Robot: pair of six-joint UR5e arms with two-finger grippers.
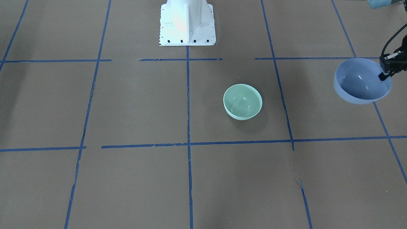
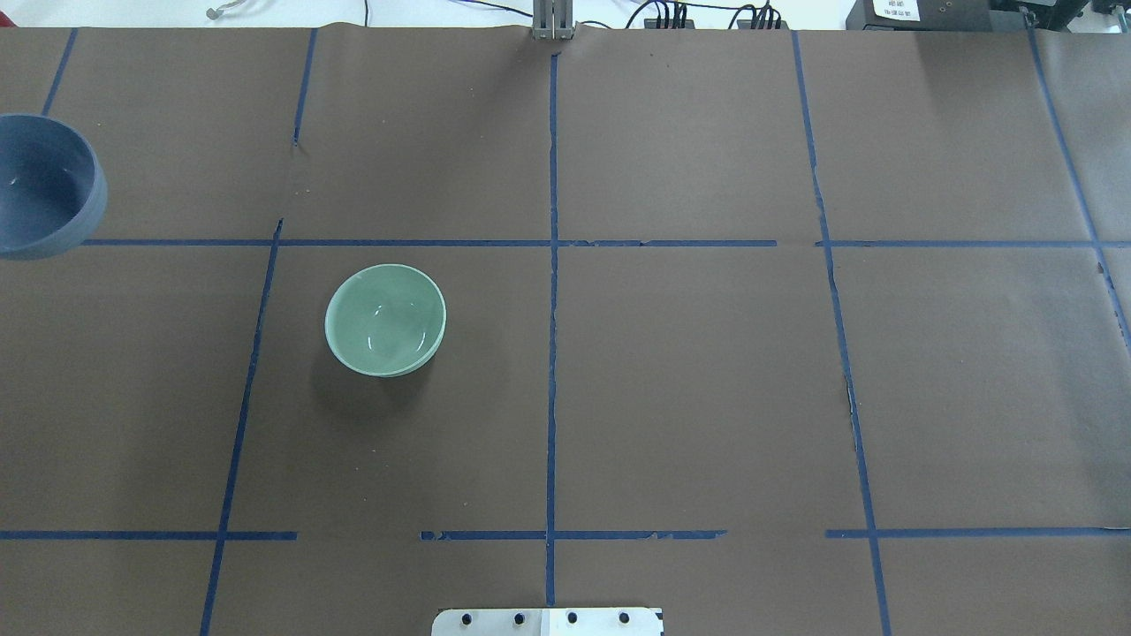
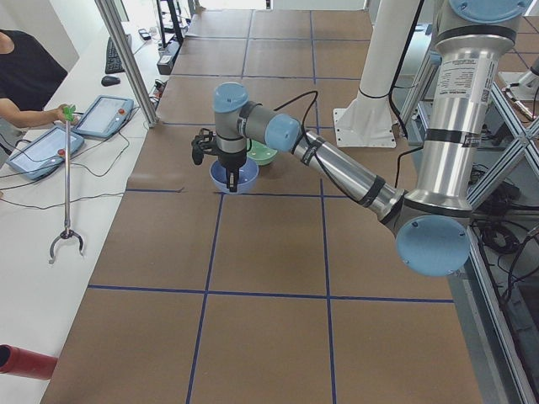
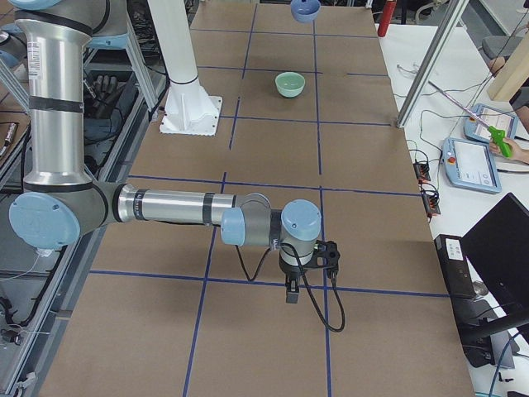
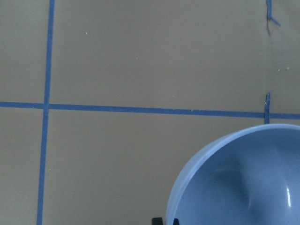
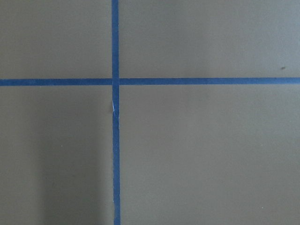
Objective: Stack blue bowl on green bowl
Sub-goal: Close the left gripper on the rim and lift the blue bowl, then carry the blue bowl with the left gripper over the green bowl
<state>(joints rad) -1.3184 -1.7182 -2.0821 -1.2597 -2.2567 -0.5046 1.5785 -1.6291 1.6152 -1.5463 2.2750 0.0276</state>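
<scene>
The blue bowl [image 1: 361, 82] hangs tilted above the table at the robot's far left, also in the overhead view [image 2: 40, 185] and the left wrist view [image 5: 243, 183]. My left gripper [image 1: 385, 72] is shut on its rim, one finger inside the bowl. The green bowl [image 1: 242, 101] stands upright and empty on the brown table, about one grid square toward the middle from the blue bowl; it also shows in the overhead view [image 2: 385, 320]. My right gripper [image 4: 291, 291] hangs over bare table far from both bowls; I cannot tell if it is open or shut.
The white robot base [image 1: 187, 22] stands at the table's rear middle. Blue tape lines [image 2: 552, 265] grid the brown table. At the operators' side bench, tablets [image 3: 101, 116] lie beyond the table edge and an operator holds a grabber stick.
</scene>
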